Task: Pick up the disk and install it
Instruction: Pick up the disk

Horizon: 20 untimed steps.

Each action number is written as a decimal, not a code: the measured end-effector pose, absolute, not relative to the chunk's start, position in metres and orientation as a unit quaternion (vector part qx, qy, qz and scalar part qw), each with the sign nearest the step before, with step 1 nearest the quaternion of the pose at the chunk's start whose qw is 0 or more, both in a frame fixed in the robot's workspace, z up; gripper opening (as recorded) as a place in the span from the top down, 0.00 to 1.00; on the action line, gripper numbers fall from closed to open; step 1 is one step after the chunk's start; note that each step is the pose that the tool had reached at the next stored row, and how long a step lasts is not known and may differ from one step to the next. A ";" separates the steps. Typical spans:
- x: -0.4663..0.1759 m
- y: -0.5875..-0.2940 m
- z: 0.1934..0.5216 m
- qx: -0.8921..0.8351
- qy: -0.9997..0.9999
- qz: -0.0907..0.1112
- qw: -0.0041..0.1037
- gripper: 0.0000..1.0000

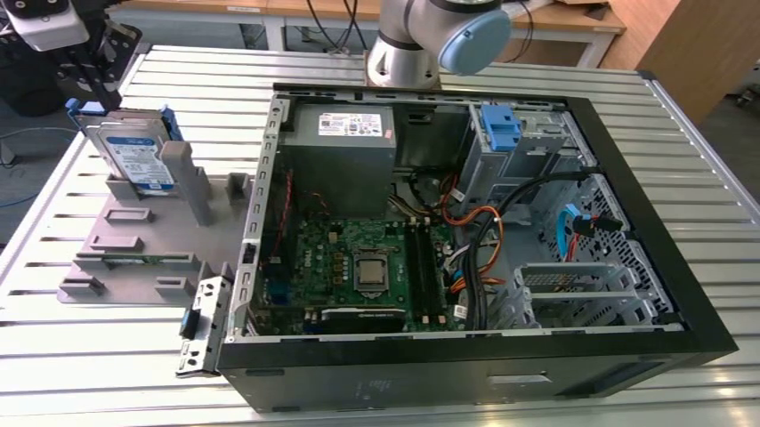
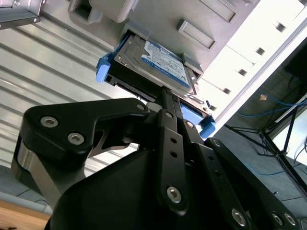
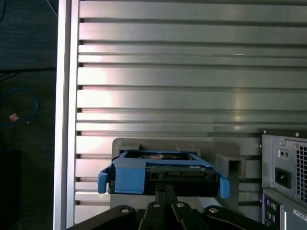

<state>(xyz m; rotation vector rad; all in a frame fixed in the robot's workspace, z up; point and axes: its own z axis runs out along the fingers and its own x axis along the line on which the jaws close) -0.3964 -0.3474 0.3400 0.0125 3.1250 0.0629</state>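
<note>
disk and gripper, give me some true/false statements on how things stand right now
1. The disk stands on edge in the grey holder. True.
2. The disk sits inside the computer case. False: it is in the holder, to the exterior view's left of the case.
3. The case is open, with the motherboard in plain sight. True.
4. The gripper hangs over the middle of the case. False: it is right at the disk's edge, as both wrist views show.
5. The bracket around the disk is red. False: it is blue.
</note>
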 end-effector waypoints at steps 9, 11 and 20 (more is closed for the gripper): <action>-0.396 -0.347 0.340 -0.003 1.000 0.020 0.008 0.89; -0.396 -0.347 0.340 -0.017 1.000 0.020 0.008 0.89; -0.396 -0.347 0.340 -0.056 0.998 0.021 0.007 0.89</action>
